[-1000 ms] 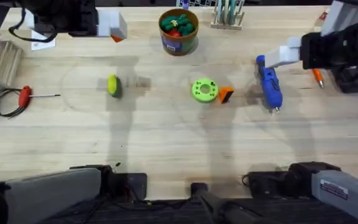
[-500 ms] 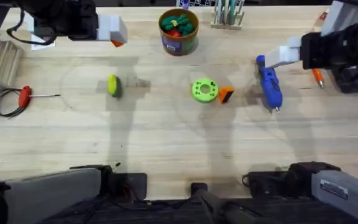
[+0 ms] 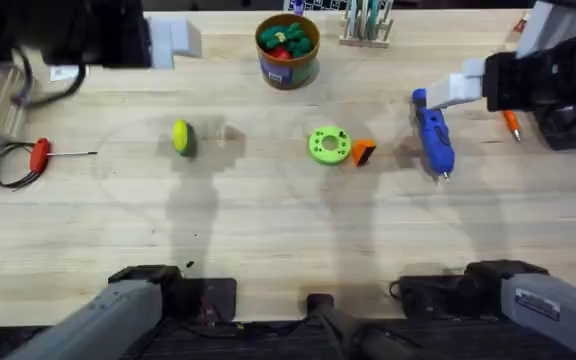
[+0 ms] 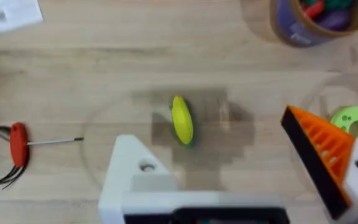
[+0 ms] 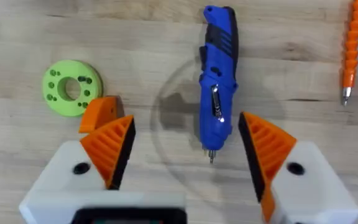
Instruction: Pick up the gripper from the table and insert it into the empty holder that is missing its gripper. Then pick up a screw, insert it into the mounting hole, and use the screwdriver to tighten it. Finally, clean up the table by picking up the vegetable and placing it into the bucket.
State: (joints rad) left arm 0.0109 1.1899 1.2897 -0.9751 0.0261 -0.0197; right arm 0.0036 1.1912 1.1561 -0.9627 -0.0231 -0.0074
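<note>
The gripper (image 3: 364, 152) lies mid-table, touching the green disc's (image 3: 329, 144) right side. The right gripper (image 5: 188, 155) hovers wide open, empty (straddling the screwdriver (image 5: 219, 99)); it should shift left, clear of the disc. The left gripper (image 4: 247, 158) holds nothing and lacks one finger.

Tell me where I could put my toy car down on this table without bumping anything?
The wide bare wood nearest the arm bases, below the yellow vegetable and green disc, is free. So is the strip between the red-handled screwdriver and the vegetable. It's crowded around the disc, orange gripper and blue screwdriver.
</note>
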